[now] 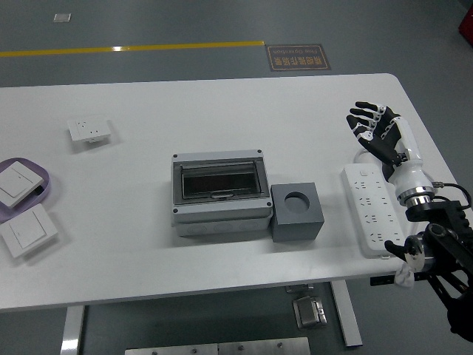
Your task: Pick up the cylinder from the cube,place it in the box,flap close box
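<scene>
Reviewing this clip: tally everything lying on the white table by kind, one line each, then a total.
Grey box with clear lid: 1
Dark grey cube with round hole: 1
White power strip: 1
White wall switches: 2 (one in the tray, one in front of it)
White wall socket: 1
Purple tray: 1
Total: 7
</scene>
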